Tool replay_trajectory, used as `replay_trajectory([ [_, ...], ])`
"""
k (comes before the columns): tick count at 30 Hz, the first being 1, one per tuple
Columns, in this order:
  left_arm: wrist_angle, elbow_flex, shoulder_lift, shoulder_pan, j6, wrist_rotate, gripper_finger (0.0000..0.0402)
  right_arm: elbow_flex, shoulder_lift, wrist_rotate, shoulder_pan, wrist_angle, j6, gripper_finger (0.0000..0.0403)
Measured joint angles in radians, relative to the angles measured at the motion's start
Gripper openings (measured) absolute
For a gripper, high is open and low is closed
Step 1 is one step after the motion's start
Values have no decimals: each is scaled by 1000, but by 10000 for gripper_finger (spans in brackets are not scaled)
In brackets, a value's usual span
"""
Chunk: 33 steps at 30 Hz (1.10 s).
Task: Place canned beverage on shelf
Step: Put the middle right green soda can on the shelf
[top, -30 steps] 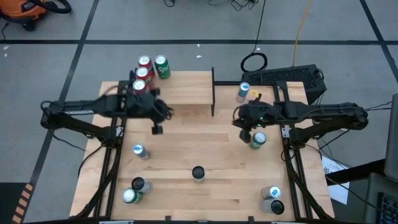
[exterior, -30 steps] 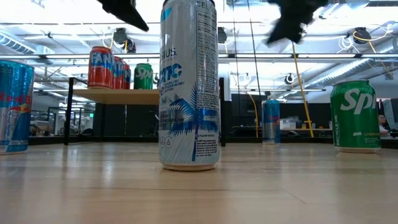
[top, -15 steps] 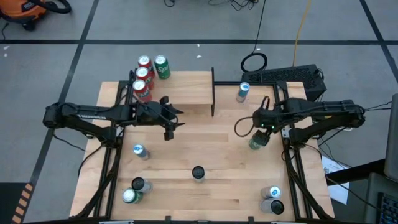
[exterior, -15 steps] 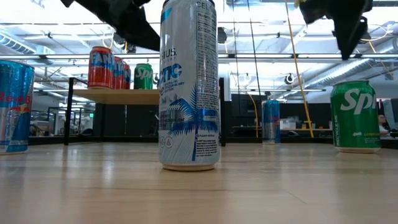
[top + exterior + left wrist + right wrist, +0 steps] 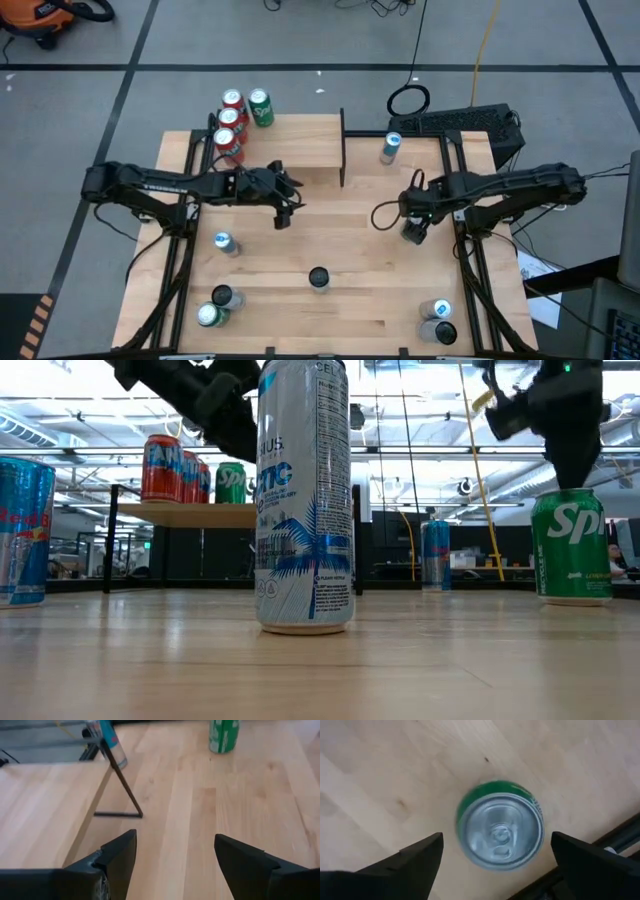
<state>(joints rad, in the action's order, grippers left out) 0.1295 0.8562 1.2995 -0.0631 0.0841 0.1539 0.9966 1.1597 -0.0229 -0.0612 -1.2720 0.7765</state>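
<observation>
A green Sprite can point(image 5: 572, 546) stands upright on the table near its right edge. My right gripper point(image 5: 496, 839) hangs straight above it, pointing down, open, one finger on each side of the can's silver top point(image 5: 500, 832) and clear of it. In the high view this gripper point(image 5: 413, 230) hides the can. The shelf point(image 5: 300, 150), a light-wood board with black uprights, stands at the table's far side and carries several cans point(image 5: 228, 122) at its left end. My left gripper point(image 5: 175, 847) is open over bare table just in front of the shelf point(image 5: 45, 810).
A tall white-and-blue can point(image 5: 318, 277) stands mid-table near the front. Blue cans stand at the far right point(image 5: 390, 148) and at the left point(image 5: 222, 242). More cans sit in the front left corner point(image 5: 212, 307) and the front right corner point(image 5: 440, 320).
My right gripper has tipped to point straight down, moved over the green can and sunk toward its top, with its fingers opened wide and now closing. My left gripper has gone toward the table's right and down in front of the shelf, and has opened too. No can has moved.
</observation>
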Motion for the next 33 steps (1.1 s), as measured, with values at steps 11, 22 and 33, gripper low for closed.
replay_trajectory([
  [11, -254, -159, -1, 2, -27, 0, 270, -127, 0, 26, 0, 176, -54, 326],
  [22, -325, -165, 2, 38, -26, -7, 270, -122, 7, 5, 0, 543, 23, 280],
  [33, -340, -165, 38, 44, -26, -14, 270, 6, 293, 11, 16, 671, -49, 284],
])
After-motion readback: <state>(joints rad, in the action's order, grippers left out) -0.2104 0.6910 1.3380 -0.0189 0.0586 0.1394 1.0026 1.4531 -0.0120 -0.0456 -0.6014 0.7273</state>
